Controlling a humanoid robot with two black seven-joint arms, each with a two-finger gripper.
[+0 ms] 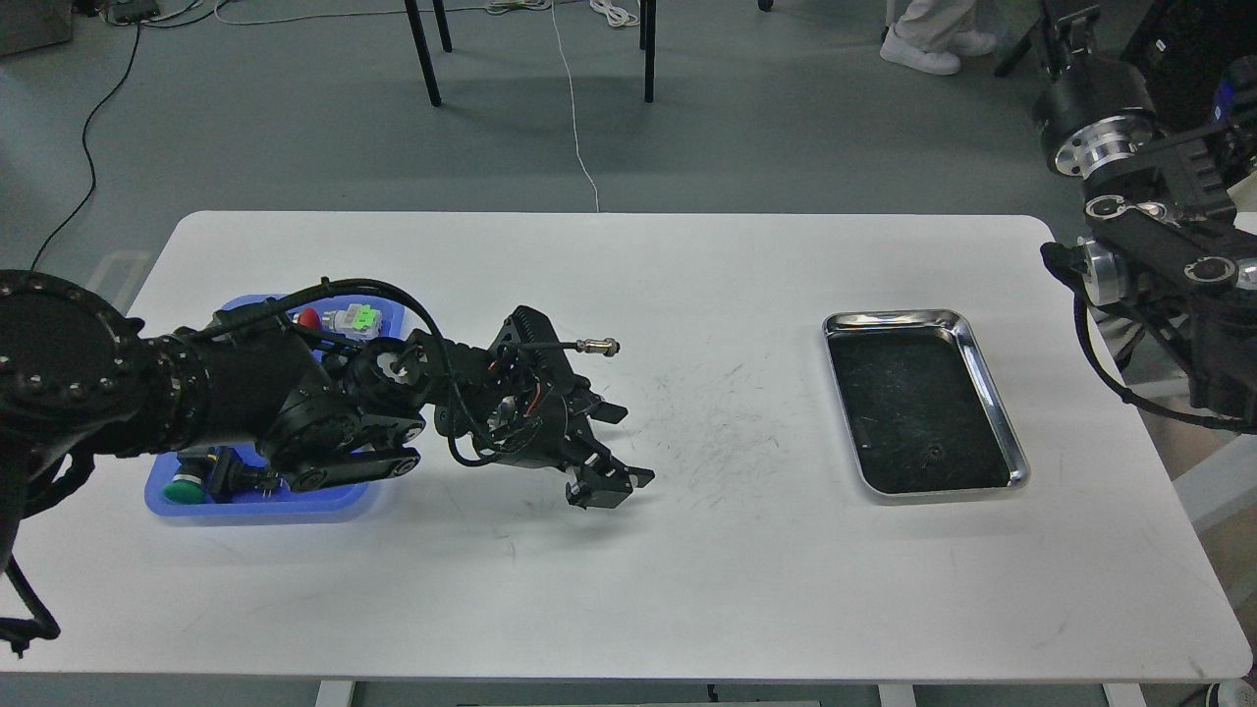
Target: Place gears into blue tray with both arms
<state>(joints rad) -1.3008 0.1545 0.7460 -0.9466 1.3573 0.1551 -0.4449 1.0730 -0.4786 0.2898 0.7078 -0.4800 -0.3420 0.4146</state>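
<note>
Blue plastic tray (257,509) is sitting under our left arm holding push-button switches, while our left gripper (615,447) is hovering spread and empty just right of it, our right gripper's jaws we cannot tell, and the steel tray seemingly is empty.

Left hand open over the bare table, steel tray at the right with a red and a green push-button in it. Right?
Not quite. The head view shows the push-buttons in the blue tray at the left; the steel tray holds none. The left hand is open over bare table.
</note>
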